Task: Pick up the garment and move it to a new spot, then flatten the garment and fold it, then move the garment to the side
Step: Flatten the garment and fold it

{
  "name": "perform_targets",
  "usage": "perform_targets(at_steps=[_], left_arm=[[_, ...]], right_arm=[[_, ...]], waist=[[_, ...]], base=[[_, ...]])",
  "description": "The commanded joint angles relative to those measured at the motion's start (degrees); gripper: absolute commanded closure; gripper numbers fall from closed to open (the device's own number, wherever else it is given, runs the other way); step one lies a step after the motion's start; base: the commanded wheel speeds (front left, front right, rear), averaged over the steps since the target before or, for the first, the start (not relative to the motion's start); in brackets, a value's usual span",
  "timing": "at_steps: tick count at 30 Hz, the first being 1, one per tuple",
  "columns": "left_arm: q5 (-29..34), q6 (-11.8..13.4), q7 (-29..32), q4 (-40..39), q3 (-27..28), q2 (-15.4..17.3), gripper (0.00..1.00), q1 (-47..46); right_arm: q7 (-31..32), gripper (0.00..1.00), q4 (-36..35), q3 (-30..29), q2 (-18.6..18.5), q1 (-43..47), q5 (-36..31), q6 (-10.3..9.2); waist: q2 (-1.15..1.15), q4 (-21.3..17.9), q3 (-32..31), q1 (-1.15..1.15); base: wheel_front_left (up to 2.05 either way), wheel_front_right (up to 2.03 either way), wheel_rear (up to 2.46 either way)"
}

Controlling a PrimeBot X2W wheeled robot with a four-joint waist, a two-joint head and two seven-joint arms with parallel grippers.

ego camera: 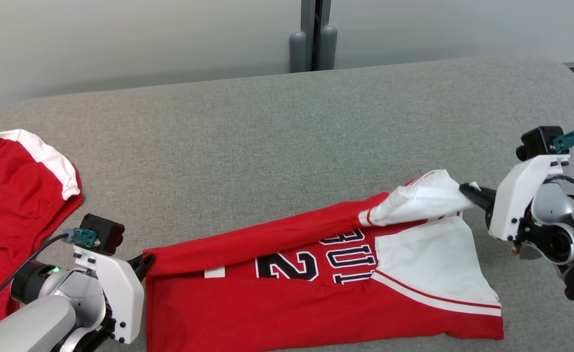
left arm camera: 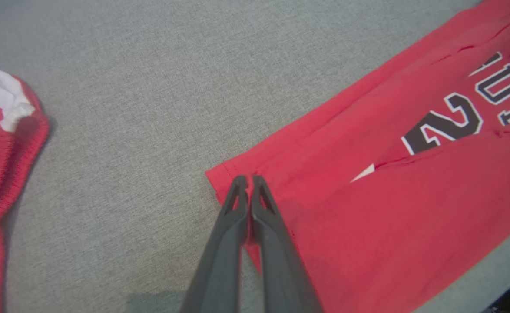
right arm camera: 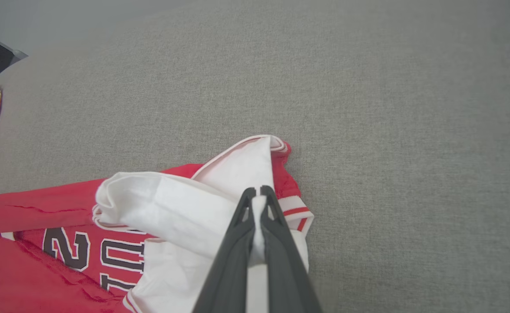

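Red jersey (ego camera: pixel 267 303) lies across the near part of the grey fabric-covered surface (ego camera: pixel 267 137), mostly spread flat, stretched sideways between the two arms. Its hem end is toward the robot's left, its white sleeves toward the right. Dark number and letters (ego camera: pixel 316 259) face up, edged in white. Left gripper (left arm camera: pixel 247 180): fingers pressed together, nipping the far corner of the red hem, with a sliver of red cloth showing between them in the left wrist view. Right gripper (right arm camera: pixel 257 191): fingers likewise closed, white cloth pinched between the tips. This is the far sleeve (ego camera: pixel 424 198), lifted off the surface and bunched into a loose fold (its striped cuff shows just beside the fingers). The near sleeve (ego camera: pixel 429 264) lies flat, red-and-white trim along its edge. Well apart, at the surface's left end, a second red garment (ego camera: pixel 8 215) with a white band sits crumpled — neither gripper touches it.
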Motion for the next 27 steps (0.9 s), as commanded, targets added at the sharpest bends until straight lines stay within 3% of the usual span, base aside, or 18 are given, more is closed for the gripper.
perform_targets(at_steps=[1,14,27], left_arm=[[-0.09,0.47,0.28,-0.14,-0.11,0.3,1.0,0.47],[0.64,1.25,3.78,-1.58,-2.99,1.24,1.0,2.29],[0.26,1.14,4.92,-1.42,-3.67,1.01,1.0,2.18]], right_arm=[[1.1,1.0,-1.46,-0.46,-1.08,1.61,0.75,0.02],[8.57,1.0,-13.55,-4.34,-4.94,12.6,1.52,0.02],[15.5,1.0,-20.0,-10.68,-2.36,20.14,-2.66,0.02]], waist=[[0.0,-0.13,-0.49,0.0],[0.0,-0.75,-2.24,0.0],[0.0,-0.75,-1.91,0.0]], base=[[0.0,0.0,0.0],[0.0,0.0,0.0],[0.0,0.0,0.0]])
